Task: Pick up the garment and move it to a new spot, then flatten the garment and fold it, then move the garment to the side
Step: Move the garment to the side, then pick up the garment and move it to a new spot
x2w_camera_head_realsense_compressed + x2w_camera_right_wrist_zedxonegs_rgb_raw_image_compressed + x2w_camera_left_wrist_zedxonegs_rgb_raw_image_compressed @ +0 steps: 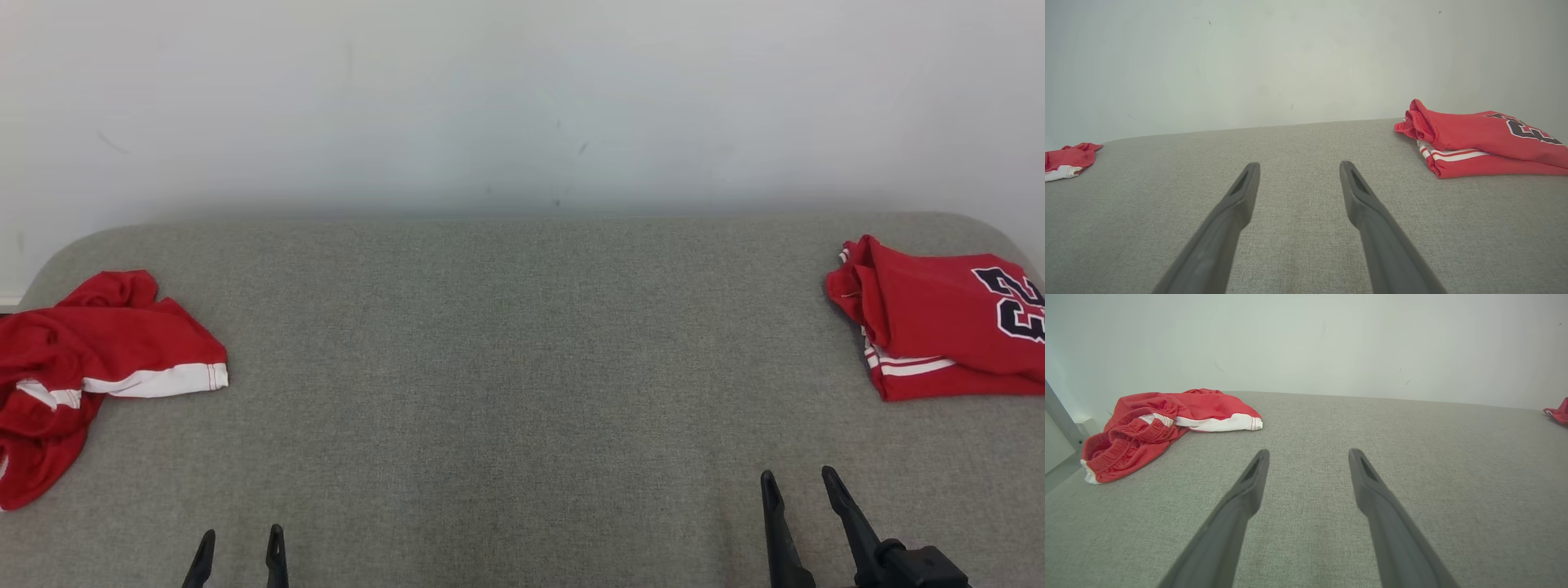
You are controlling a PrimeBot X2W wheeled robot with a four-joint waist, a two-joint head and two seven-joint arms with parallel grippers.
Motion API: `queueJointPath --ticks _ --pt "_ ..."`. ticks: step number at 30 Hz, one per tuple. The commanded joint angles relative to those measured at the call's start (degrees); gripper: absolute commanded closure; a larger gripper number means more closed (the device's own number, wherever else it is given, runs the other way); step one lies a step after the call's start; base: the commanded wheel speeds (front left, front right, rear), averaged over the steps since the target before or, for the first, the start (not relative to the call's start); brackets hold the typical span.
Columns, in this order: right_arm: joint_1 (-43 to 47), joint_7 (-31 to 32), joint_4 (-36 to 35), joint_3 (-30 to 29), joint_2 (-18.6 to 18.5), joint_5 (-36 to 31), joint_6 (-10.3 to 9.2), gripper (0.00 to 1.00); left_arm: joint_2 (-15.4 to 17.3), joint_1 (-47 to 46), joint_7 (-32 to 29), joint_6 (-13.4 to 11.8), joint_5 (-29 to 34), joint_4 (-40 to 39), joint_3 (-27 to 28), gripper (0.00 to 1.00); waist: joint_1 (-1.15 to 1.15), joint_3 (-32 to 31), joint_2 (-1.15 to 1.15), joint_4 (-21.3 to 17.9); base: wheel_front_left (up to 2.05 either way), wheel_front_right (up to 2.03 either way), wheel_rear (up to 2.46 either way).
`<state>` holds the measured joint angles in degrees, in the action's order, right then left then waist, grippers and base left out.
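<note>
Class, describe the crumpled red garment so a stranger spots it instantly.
Find the grey surface before the white wall. At its left edge lies a red garment. Unlike the folded numbered jersey at the right, it is crumpled, showing a white band.

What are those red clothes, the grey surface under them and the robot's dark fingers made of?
Crumpled red shorts: soft matte knit, probably sports polyester; gathered elastic waistband, white trim.
Folded red jersey: similar smooth fabric, with a dark number on it.
Grey surface: coarse woven upholstery cloth; flecked weave visible.
Gripper fingers: matte dark plastic, it seems; moulded slots near the tips.
</note>
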<state>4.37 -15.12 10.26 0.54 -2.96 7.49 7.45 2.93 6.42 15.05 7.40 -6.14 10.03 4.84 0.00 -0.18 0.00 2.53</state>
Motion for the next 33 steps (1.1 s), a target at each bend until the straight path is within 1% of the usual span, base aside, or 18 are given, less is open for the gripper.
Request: queueJointPath --ticks 1,26,33 --pt "-0.2 0.0 -0.1 0.0 0.1 0.3 0.03 0.0 -0.1 -0.6 0.1 0.1 0.3 0.1 0.1 0.0 0.0 0.0 0.0 0.0 0.0 0.0 0.0" --pt "0.0 0.0 0.3 -0.2 0.2 0.1 0.03 0.0 -0.1 -0.5 0.1 0.1 -0.1 0.6 0.2 0.0 0.0 -0.5 0.0 0.9 0.0 0.0 0.0" --pt "0.7 0.0 0.6 -0.7 0.1 0.7 0.03 0.0 -0.1 -0.8 0.1 0.1 0.4 0.8 0.5 0.0 0.0 -0.7 0.0 3.7 0.0 0.0 0.0"
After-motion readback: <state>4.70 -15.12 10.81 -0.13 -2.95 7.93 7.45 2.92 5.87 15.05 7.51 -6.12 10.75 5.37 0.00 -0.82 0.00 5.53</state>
